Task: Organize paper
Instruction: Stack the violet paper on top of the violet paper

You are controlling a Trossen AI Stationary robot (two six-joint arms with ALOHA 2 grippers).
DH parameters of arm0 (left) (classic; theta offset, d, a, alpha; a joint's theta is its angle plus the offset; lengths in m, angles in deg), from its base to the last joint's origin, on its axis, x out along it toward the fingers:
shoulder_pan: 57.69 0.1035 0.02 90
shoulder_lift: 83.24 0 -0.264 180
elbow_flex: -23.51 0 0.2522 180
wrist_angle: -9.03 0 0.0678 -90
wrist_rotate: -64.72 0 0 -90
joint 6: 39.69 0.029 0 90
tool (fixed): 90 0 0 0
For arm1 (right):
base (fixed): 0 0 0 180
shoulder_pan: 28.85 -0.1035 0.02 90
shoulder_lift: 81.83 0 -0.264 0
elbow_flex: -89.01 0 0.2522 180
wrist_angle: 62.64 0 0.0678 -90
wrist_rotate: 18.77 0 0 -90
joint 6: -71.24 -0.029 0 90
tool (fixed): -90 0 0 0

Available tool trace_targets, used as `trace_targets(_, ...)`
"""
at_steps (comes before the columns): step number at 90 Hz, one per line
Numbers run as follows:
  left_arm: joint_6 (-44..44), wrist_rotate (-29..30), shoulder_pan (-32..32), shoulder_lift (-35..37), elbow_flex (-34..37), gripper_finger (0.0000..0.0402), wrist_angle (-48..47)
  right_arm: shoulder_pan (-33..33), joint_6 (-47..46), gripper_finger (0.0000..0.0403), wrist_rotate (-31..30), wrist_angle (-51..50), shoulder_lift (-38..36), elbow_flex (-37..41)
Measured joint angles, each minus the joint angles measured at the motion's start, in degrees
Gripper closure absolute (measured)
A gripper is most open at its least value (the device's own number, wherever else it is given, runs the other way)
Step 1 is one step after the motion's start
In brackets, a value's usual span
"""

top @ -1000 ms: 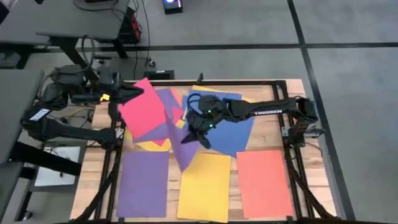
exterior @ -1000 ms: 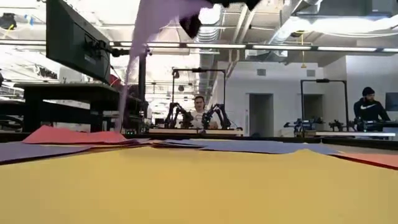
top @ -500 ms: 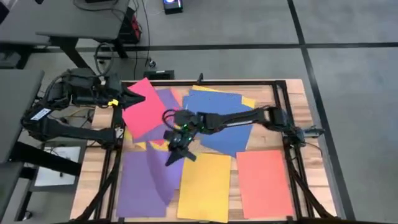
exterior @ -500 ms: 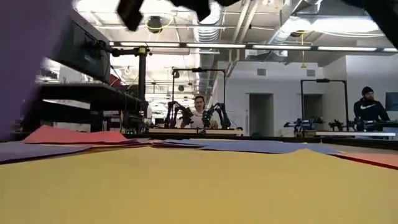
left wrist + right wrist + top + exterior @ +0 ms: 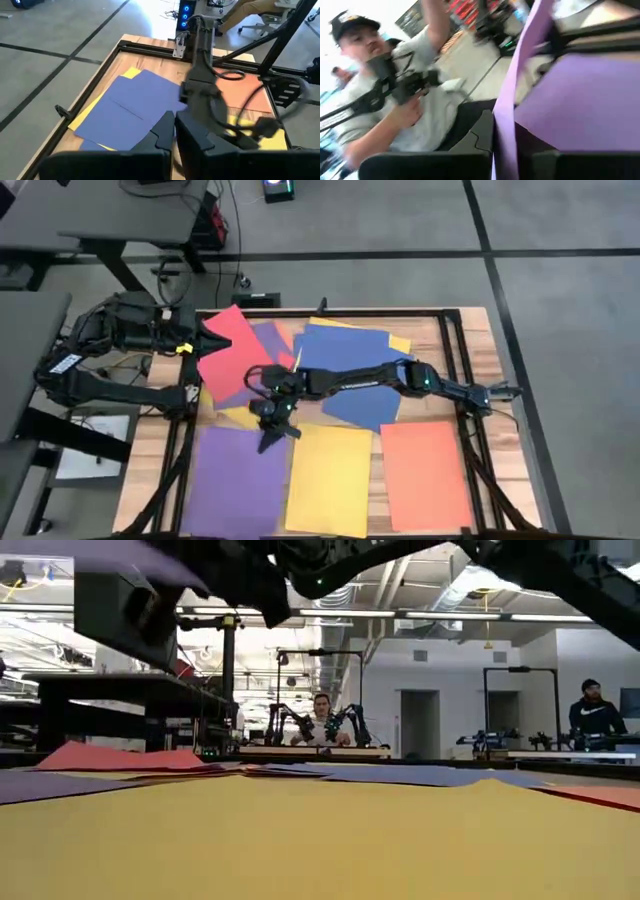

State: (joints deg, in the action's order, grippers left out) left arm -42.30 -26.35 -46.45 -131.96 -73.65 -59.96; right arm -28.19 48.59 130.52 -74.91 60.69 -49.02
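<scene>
- The paper lies in flat coloured sheets: a purple sheet [image 5: 238, 480] beneath the right gripper [image 5: 268, 418], yellow [image 5: 328, 478] and orange [image 5: 425, 474] beside it, blue [image 5: 350, 375] behind.
- Its fingers [image 5: 475, 145] are pinched on the purple sheet's edge.
- The left gripper [image 5: 205, 340] holds nothing.

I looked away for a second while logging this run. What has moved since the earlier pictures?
The right gripper carried a purple paper sheet from the mixed pile toward the purple stack at the table's front left, and is still shut on it. The right arm stretched out further leftward. The left gripper drew back slightly, staying by the red sheet. The yellow stack and orange stack stayed put.
</scene>
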Motion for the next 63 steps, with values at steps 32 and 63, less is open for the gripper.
trace_targets(32, 0.3, 0.0, 0.0, -0.9, 0.0, 0.0402, -0.7, 2.3, -2.2, 0.0403, -7.7, -6.4, 4.5, 0.0)
trace_targets(63, 0.5, 0.0, 0.0, -2.6, 0.0, 0.0402, -1.1, 2.0, -5.4, 0.0403, -17.3, -5.3, 6.1, 0.0)
